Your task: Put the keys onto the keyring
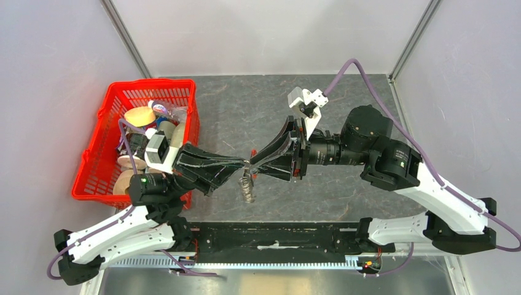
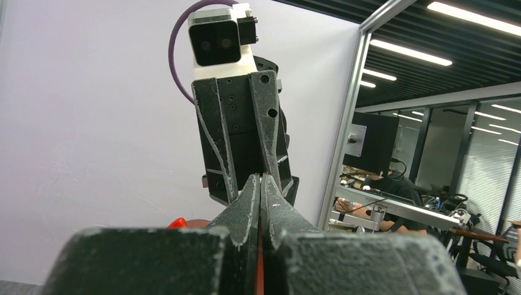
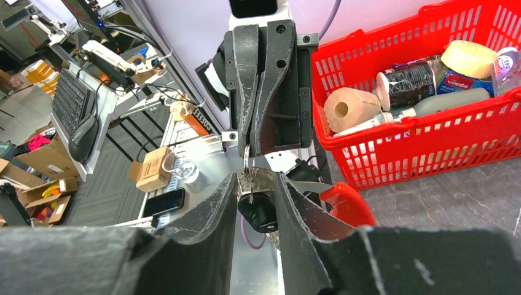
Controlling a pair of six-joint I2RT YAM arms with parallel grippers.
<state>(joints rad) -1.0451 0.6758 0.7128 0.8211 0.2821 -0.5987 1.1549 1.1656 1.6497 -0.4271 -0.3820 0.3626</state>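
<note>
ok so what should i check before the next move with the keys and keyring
1. left gripper shut on the keyring: ok
2. black fob of the keys sits between the right gripper fingers: ok
3. right gripper actually clamps the fob: cannot tell
4. both grippers meet tip to tip above the table: ok
5. silver key threaded onto a ring: cannot tell

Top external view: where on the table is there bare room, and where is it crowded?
Free: far table strip between red basket and right wrist camera; near patch between right arm and base rail. Crowded: centre, where left fingers and right fingers meet at the keyring.
</note>
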